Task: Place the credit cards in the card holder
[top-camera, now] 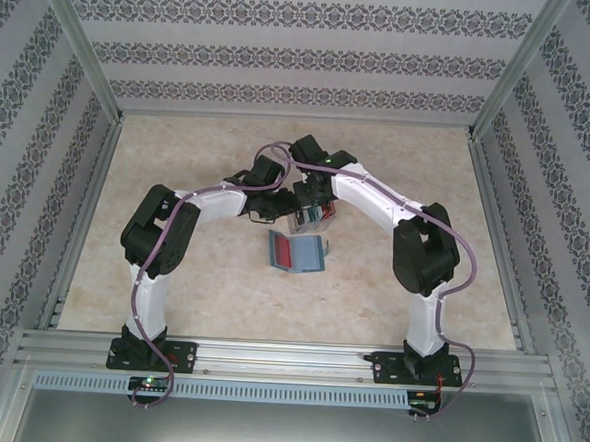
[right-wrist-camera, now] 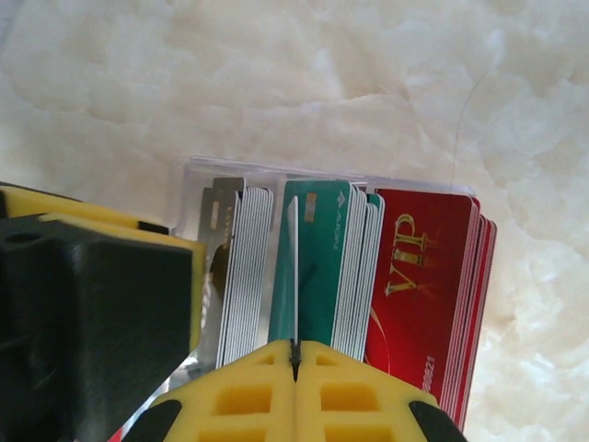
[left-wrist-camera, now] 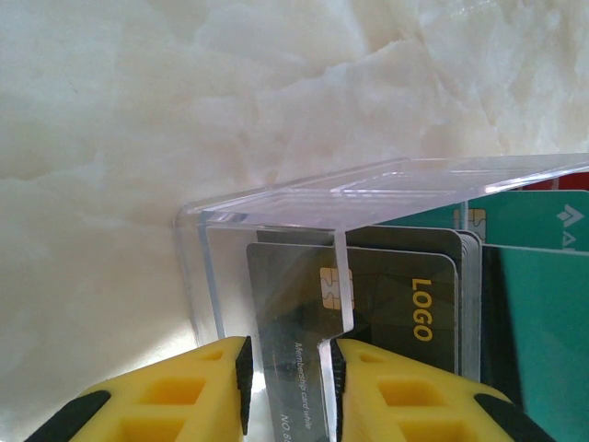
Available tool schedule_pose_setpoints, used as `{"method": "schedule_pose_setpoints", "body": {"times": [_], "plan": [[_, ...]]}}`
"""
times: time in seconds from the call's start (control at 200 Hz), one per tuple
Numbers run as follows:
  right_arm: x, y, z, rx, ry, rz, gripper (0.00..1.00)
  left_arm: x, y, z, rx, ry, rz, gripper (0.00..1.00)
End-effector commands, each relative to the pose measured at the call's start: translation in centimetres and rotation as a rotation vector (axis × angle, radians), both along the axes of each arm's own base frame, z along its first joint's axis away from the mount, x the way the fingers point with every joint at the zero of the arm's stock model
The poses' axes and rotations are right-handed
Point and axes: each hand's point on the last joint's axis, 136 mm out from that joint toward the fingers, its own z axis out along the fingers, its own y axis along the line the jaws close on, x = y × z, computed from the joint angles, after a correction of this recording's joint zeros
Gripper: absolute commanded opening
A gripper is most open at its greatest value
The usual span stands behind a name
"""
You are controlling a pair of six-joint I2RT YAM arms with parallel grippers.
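A clear plastic box (right-wrist-camera: 198, 180) stands on the table, holding upright stacks of credit cards: dark ones with gold lettering (left-wrist-camera: 405, 308), teal-green ones (right-wrist-camera: 322, 267) and red ones (right-wrist-camera: 419, 285). My right gripper (right-wrist-camera: 295, 354) is shut on one teal-green card (right-wrist-camera: 295, 276), seen edge-on and standing apart from its stack. My left gripper (left-wrist-camera: 290, 378) is open at the end of the clear box (left-wrist-camera: 276, 207). The card holder (top-camera: 314, 254), a flat blue wallet, lies open just in front of the box (top-camera: 313, 219) with a red card (top-camera: 298, 251) on its inner face.
Both arms arch in over the middle of the pale marbled table (top-camera: 179, 154). The left gripper's black and yellow body (right-wrist-camera: 92, 285) sits close beside the box's left end. Metal rails and patterned walls (top-camera: 38, 165) close the table in.
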Motion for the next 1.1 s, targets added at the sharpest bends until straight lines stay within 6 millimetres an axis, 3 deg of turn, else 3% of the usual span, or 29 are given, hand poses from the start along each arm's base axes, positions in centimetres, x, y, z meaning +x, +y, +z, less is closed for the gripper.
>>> {"method": "schedule_pose_setpoints", "body": {"times": [0.0, 0.26, 0.465, 0.6, 0.849, 0.964, 1.094], "plan": [[-0.5, 0.4, 2.6, 0.118, -0.012, -0.038, 0.00, -2.7, -0.1, -0.9, 0.018, 0.061, -0.046, 0.32], [-1.4, -0.8, 6.0, 0.339, -0.071, -0.137, 0.00, -1.8, -0.6, 3.3, -0.033, -0.041, -0.050, 0.41], [-1.9, -2.8, 8.6, 0.593, -0.094, -0.239, 0.00, -1.4, -0.3, 7.6, -0.056, -0.147, -0.042, 0.66], [-2.7, -2.9, 9.6, 0.755, -0.078, -0.274, 0.00, -1.9, -0.1, 10.5, -0.098, -0.205, -0.036, 0.77], [-3.7, -2.3, 11.5, 1.075, -0.013, -0.322, 0.00, -4.2, -2.7, 16.8, -0.458, -0.267, -0.089, 0.80], [-3.9, -2.2, 12.1, 1.145, 0.016, -0.326, 0.00, -4.4, -3.3, 18.0, -0.548, -0.253, -0.103, 0.78], [-4.2, -2.2, 12.3, 1.172, 0.037, -0.327, 0.00, -4.1, -3.1, 18.6, -0.530, -0.249, -0.108, 0.71]]}}
